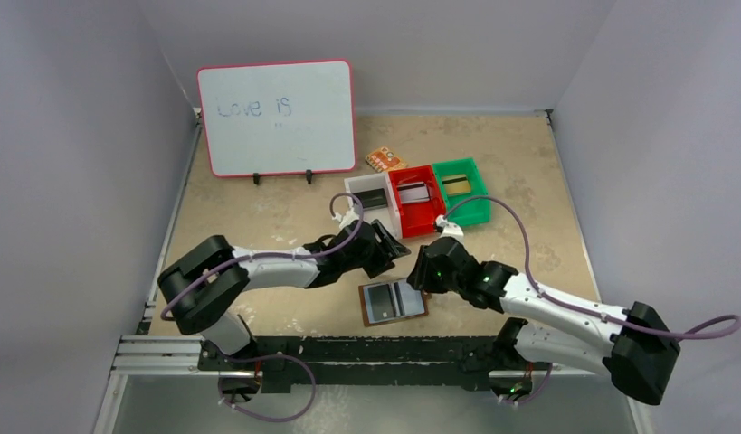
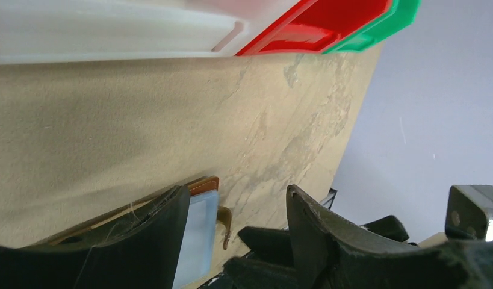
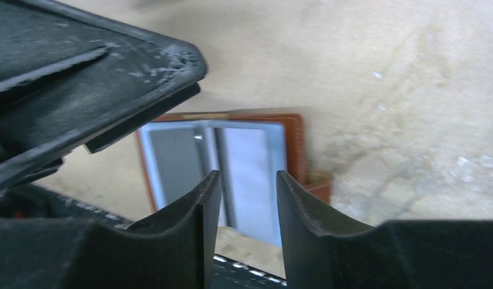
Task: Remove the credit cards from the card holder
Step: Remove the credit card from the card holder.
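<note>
Card holder (image 1: 394, 301): lies open and flat on the table (image 1: 258, 210), near the front edge, between the two arm bases. Its brown cover faces down and its pale blue-grey pockets face up. The snap tab (image 3: 319, 183) sticks out from one side edge. The left pocket looks darker than the right; whether a card sits in it cannot be told.

Right hand (image 3: 248, 176): poised over the holder's far right corner, pointing down at the middle pockets. Its jaws stand part-way apart, and the pocket surface shows through the gap. Nothing is seen pinched.

Left hand (image 2: 236, 191): just beyond the holder's far edge, low over the table, close to the right hand. Its jaws are spread wide with the table and the holder's edge and snap tab seen between them.

Cards: a dark card (image 1: 374, 198) lies in the white bin (image 1: 352, 185), a silvery card (image 1: 414, 192) in the red bin (image 1: 416, 217), and a gold card (image 1: 455, 184) in the green bin (image 1: 470, 212). The three bins stand touching in a row, farther back than the hands.

Background: an orange packet (image 1: 384, 160) lies just behind the bins. A whiteboard (image 1: 276, 117) stands at the back left, bearing the words "Love is".
</note>
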Controlling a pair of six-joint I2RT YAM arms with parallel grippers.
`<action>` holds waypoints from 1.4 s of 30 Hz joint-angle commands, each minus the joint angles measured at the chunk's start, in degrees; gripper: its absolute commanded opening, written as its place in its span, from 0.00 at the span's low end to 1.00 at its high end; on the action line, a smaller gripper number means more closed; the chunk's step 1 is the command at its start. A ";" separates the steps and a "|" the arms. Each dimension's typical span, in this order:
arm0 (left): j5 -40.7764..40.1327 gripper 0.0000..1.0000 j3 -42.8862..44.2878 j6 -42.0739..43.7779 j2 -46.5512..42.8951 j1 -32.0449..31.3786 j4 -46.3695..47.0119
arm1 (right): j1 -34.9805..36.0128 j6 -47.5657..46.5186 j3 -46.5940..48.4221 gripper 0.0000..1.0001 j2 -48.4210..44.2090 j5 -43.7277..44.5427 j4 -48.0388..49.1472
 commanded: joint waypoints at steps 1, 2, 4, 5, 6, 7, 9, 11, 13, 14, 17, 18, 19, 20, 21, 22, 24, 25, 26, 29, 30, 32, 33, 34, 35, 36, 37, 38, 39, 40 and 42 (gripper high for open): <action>-6.88 0.60 4.39 7.76 -6.86 -0.23 -12.91 | 0.04 0.53 -1.69 0.39 -4.80 -6.58 9.00; -7.23 0.60 4.08 8.39 -7.73 -0.23 -14.04 | 0.00 0.70 -2.63 0.39 -5.27 -7.67 10.62; -6.31 0.60 2.27 9.32 -9.38 -0.29 -14.17 | 0.04 1.46 -3.88 0.39 -5.20 -8.03 11.57; -5.31 0.60 1.42 9.62 -10.03 -0.42 -13.65 | 0.03 1.73 -3.97 0.39 -4.77 -8.11 11.42; -4.37 0.60 0.81 10.03 -10.55 -0.64 -13.27 | 0.04 1.69 -4.00 0.38 -4.14 -8.41 11.40; -3.59 0.60 0.32 10.32 -10.93 -0.98 -12.90 | 0.02 1.67 -4.06 0.39 -3.49 -8.61 11.41; -2.42 0.60 -0.15 10.70 -11.32 -1.82 -12.69 | -0.03 1.98 -4.20 0.40 -1.57 -8.88 11.35; -1.87 0.60 -0.25 10.95 -11.19 -2.82 -12.86 | -0.05 1.90 -4.21 0.40 0.48 -9.14 11.55; -2.56 0.60 -0.49 10.79 -11.21 -3.83 -13.71 | -0.02 2.27 -3.89 0.40 2.49 -8.68 10.91; -3.13 0.60 -0.73 10.46 -11.19 -4.30 -14.02 | -0.05 2.51 -3.56 0.40 3.37 -8.01 10.10; -3.67 0.59 -0.91 9.84 -10.64 -5.49 -13.54 | -0.06 3.31 -3.50 0.39 5.00 -6.25 8.79; -3.73 0.60 -0.76 9.92 -10.08 -5.80 -13.30 | -0.07 3.39 -3.72 0.39 5.40 -6.30 8.84; -3.77 0.59 -0.49 9.99 -9.59 -6.17 -13.37 | -0.05 3.51 -3.85 0.39 5.75 -6.31 8.92; -3.91 0.60 -0.12 10.16 -9.13 -6.47 -13.57 | -0.03 3.76 -3.95 0.39 5.99 -6.30 8.82; -3.95 0.59 0.30 10.34 -8.44 -6.81 -13.81 | -0.02 3.73 -4.24 0.39 6.24 -6.31 8.90; -4.00 0.59 0.77 10.54 -7.74 -7.14 -14.14 | -0.03 4.00 -4.40 0.38 6.41 -5.97 8.93; -4.48 0.59 2.06 11.00 -6.13 -7.92 -15.82 | -0.07 4.48 -4.57 0.39 6.68 -5.02 7.74; -4.75 0.59 2.55 11.24 -5.47 -8.32 -16.51 | -0.07 4.65 -4.73 0.39 6.81 -4.78 7.47; -5.01 0.59 2.79 11.35 -4.83 -8.84 -16.98 | -0.05 4.98 -4.93 0.39 6.84 -4.74 7.39; -5.49 0.59 2.84 11.03 -3.26 -9.97 -17.03 | -0.05 6.34 -6.17 0.37 6.37 -4.90 7.78; -5.68 0.59 2.88 10.77 -2.79 -10.25 -17.02 | -0.05 6.85 -6.64 0.37 6.12 -4.83 7.86; -5.84 0.59 2.60 10.00 -2.01 -10.78 -16.42 | -0.05 7.62 -7.31 0.33 5.60 -4.69 8.14; -6.18 0.58 2.46 9.44 -1.65 -11.04 -16.31 | -0.09 8.02 -7.67 0.31 5.38 -4.54 8.04; -6.54 0.57 2.26 8.84 -1.53 -11.22 -16.01 | -0.07 8.44 -7.93 0.30 5.26 -4.43 7.98; -6.66 0.56 1.98 8.42 -1.09 -11.41 -15.00 | -0.05 8.74 -8.17 0.29 5.25 -4.39 7.94; -6.60 0.55 1.73 8.27 -0.85 -11.47 -14.54 | -0.08 9.18 -8.41 0.28 5.29 -4.27 7.82; -6.60 0.54 1.68 8.12 -0.54 -11.55 -14.33 | -0.07 9.59 -8.45 0.27 5.36 -4.06 7.51; -6.60 0.54 1.80 8.13 0.06 -11.65 -14.48 | -0.11 10.02 -8.34 0.27 5.41 -3.69 6.87; -6.60 0.53 1.93 8.09 0.47 -11.78 -14.67 | -0.05 10.59 -8.14 0.27 5.56 -3.22 6.26; -6.64 0.53 2.16 8.17 0.86 -11.89 -14.79 | -0.06 11.08 -7.96 0.27 5.64 -2.74 5.41; -6.76 0.53 2.36 8.13 1.60 -12.24 -14.99 | -0.07 11.68 -7.82 0.27 5.75 -2.29 4.59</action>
